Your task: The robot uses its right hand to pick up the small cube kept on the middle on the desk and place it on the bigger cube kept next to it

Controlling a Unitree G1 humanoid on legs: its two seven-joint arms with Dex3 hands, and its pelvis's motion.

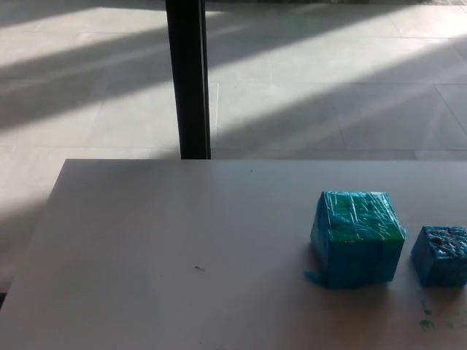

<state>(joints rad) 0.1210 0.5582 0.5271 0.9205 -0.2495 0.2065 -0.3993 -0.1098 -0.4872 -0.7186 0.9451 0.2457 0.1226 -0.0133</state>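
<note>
Head view: small cube [440, 255] sits just right of bigger cube [357, 237]; hands unseen, fingers' state unknowable

Before me: desk [182, 248], smooth matt pale top. Bigger cube [357, 237], wrapped in glossy, wrinkled blue-green tape. Small cube [441, 255], same crinkled blue wrap. Floor [328, 87], smooth pale tiles. Post [187, 80], black, matt.
</note>
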